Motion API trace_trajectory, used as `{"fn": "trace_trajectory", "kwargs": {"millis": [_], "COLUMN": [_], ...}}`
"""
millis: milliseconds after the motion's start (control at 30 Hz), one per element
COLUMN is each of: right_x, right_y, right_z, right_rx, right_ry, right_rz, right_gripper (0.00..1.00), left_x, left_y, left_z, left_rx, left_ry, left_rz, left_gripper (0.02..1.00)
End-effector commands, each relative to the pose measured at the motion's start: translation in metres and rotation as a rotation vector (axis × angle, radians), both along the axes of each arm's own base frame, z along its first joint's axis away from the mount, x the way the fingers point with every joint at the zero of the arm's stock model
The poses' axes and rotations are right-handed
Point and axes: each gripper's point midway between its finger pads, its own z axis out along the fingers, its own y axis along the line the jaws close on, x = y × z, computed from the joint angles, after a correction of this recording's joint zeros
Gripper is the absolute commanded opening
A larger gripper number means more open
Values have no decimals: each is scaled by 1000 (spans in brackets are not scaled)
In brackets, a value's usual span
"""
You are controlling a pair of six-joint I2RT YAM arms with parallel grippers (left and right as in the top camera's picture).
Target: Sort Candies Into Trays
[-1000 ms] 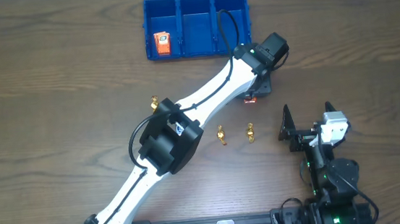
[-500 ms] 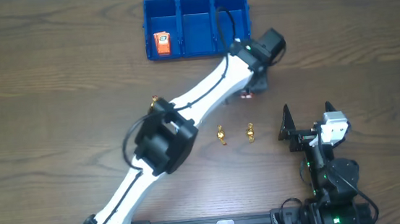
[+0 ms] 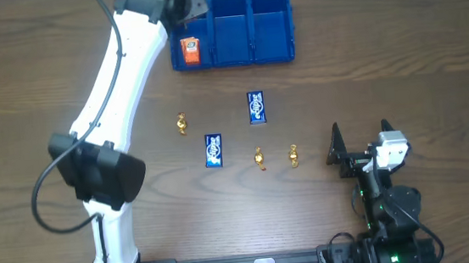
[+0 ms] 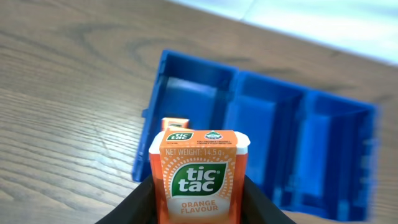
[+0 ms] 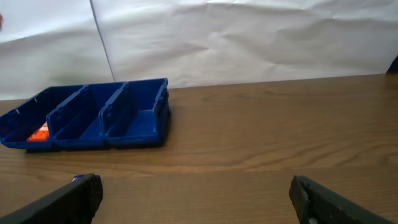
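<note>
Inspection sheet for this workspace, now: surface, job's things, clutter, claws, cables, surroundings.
Surface: wooden table, bare.
Job's things: blue three-compartment tray with two orange candy boxes in the end compartment at the top view's left; third orange candy box held; two blue candy bars and three gold-wrapped candies loose on the table.
Clutter: nothing seen.
Claws: left claw shut on the third box, lifted near the tray; right claw open, empty.
Cables: black cable loops beside the left arm.
Surroundings: white sheet behind the table.
</note>
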Motion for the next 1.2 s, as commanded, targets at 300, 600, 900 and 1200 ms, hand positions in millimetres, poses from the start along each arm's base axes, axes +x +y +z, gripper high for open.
{"fn": "trace_trajectory", "kwargs": {"millis": [300,600,900,1200], "right_x": [0,0,0,0], "right_y": [1,1,1,1], "right_z": [-1,-1,-1,-1], "right_rx": [-6,-6,-6,-6], "right_ry": [-1,-1,-1,-1], "right_rz": [5,5,5,5], "right_gripper": [998,998,998,998], "left_x": [10,13,16,25], "left_y": [-5,0,6,27], "left_z": [-111,-121,-121,-88], "left_rx": [111,133,141,124], "left_ry": [202,213,211,143], "left_rz": [-147,-181,-184,-141], "left_gripper": [314,323,424,818]}}
